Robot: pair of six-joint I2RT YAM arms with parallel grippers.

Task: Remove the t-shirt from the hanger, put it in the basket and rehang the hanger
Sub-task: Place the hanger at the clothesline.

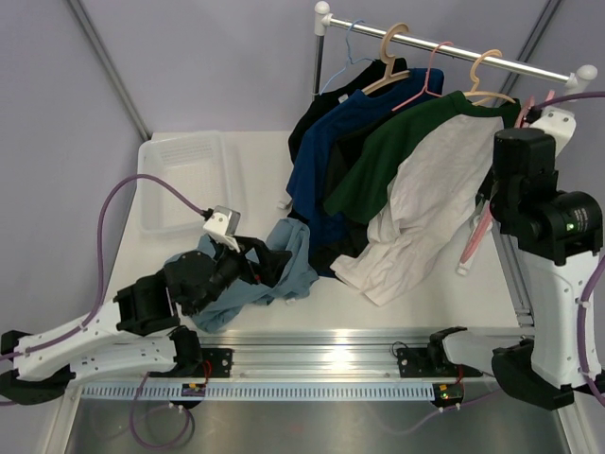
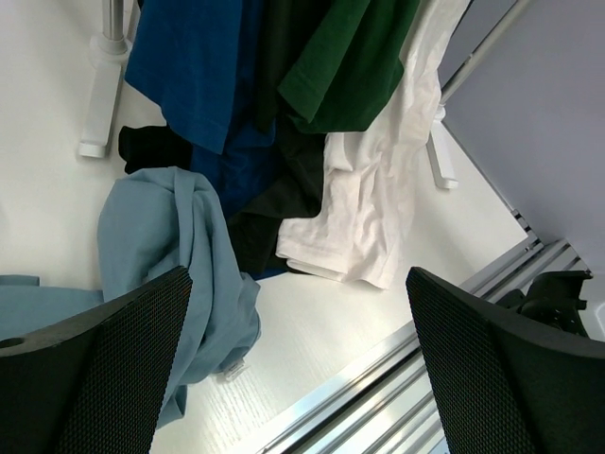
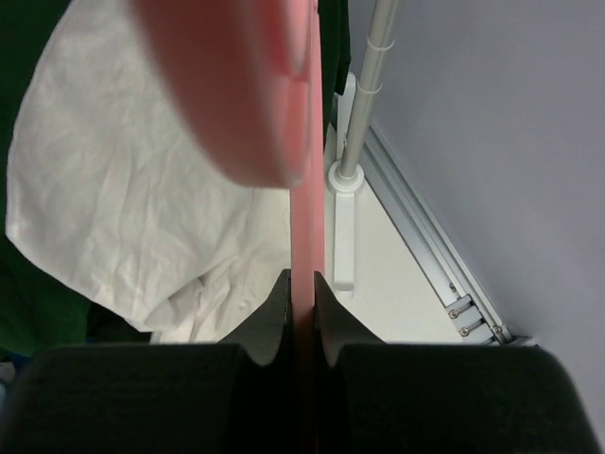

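One translucent tray (image 1: 159, 206) sits at the far left of the desk (image 1: 406, 307), and only its pale ribbed floor shows through it. The light blue t-shirt (image 1: 284, 274) lies crumpled on the desk near the left arm, off any hanger, its far edge touching the hems of the hanging clothes. The left gripper (image 2: 298, 279) hovers high above this shirt with its fingers spread wide and nothing between them. In the top view it is hard to pick out from the dark wrist and the folds of cloth.

The right gripper (image 3: 302, 279) is pressed together on a bare pink hanger (image 3: 304, 213), pinching its thin bar. Close to that lens the hanger swells into a blur, and its hook is cut off. From above, the right wrist hides the gripper, and only part of the hanger shows, dangling beside the arm.

On the rail (image 1: 444, 47) at the far right hang a navy t-shirt (image 1: 331, 161) and a green and white t-shirt (image 1: 425, 180), both trailing onto the desk. A black t-shirt (image 1: 312, 118) is mostly hidden behind the navy one.
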